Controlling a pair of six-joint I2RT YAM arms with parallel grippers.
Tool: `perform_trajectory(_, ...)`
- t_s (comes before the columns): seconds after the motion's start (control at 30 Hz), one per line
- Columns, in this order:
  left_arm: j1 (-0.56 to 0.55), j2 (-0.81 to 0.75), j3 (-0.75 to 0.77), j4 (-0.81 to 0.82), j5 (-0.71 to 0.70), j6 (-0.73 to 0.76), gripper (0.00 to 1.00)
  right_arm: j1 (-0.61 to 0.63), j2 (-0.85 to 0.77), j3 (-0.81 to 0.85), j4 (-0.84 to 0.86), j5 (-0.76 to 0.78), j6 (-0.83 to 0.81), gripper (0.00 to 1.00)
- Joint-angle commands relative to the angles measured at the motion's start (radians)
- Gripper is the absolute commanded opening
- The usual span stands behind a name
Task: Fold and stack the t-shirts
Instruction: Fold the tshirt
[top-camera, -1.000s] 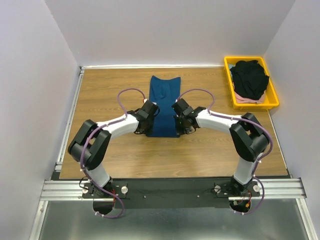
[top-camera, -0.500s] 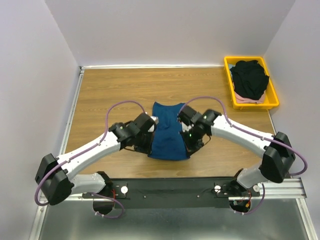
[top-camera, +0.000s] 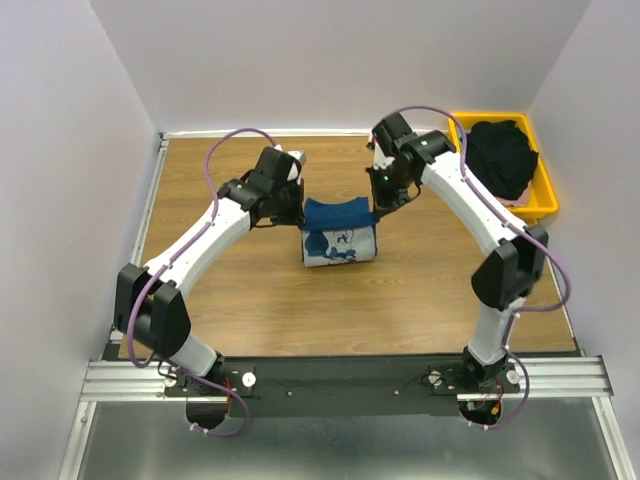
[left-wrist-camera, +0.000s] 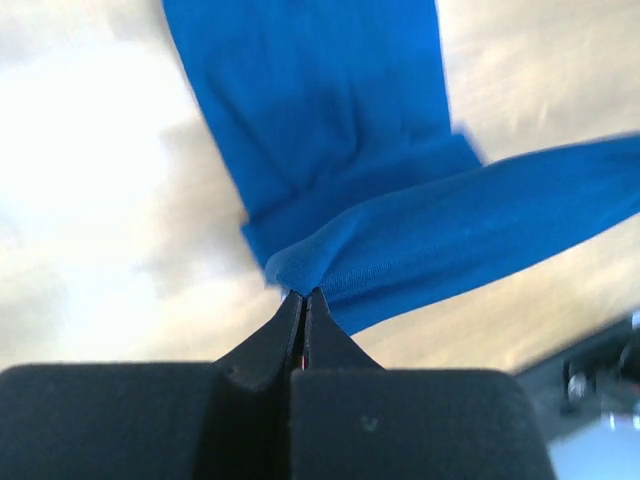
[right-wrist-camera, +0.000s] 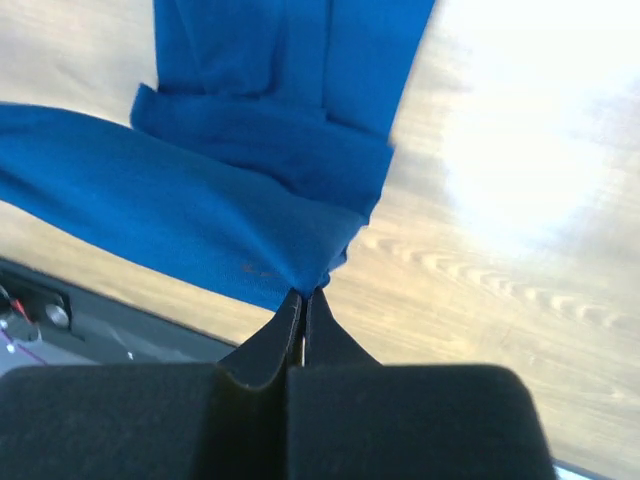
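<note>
The left gripper (left-wrist-camera: 303, 295) has its two black fingers pressed tight together on a bunched edge of the dark navy-blue cotton t-shirt (left-wrist-camera: 330, 130), seen at the lower centre of the left wrist view. From that pinch the cloth runs out as a taut band to the right edge of the frame, and a folded panel of it spreads toward the top. The right gripper (right-wrist-camera: 303, 293) is likewise clamped on a corner of the same t-shirt (right-wrist-camera: 270, 130); there the cloth stretches away to the left edge of its frame, with a layered, folded part above it over pale wood.

In the top view, the left gripper (top-camera: 298, 205) and the right gripper (top-camera: 376, 208) sit level with each other just above the middle of the frame, with the navy t-shirt (top-camera: 338, 235) strung between them. Its upper edge sags slightly between the two grips. Below that edge the shirt shows a white cartoon-mouse print (top-camera: 340, 243) facing the camera. Whether its bottom hem rests on the brown wood-grain table (top-camera: 220, 290) I cannot tell.

At the upper right of the top view, well apart from the held shirt, stands a yellow rectangular plastic tray (top-camera: 510, 212). A crumpled black t-shirt (top-camera: 500, 155) lies in it, on top of a pale pink t-shirt (top-camera: 518, 200) of which only a sliver shows.
</note>
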Motion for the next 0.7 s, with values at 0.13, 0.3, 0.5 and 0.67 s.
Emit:
perform_trajectory(0.13,0.114,0.187,0.133,0.124,0.065,0.086,0.00,-0.065,0.251,0.346,-0.013,0.022,-0.078,0.01)
perform_trajectory(0.3,0.169,0.332,0.222,0.231,0.094,0.079,0.00,-0.118,0.377,0.408,0.082,0.040,-0.052,0.01)
perform_trajectory(0.5,0.196,0.529,0.355,0.317,0.137,0.098,0.00,-0.160,0.451,0.350,0.245,0.052,-0.022,0.01)
perform_trajectory(0.67,0.197,0.546,0.364,0.313,0.174,0.125,0.00,-0.162,0.426,0.290,0.299,-0.010,-0.029,0.01)
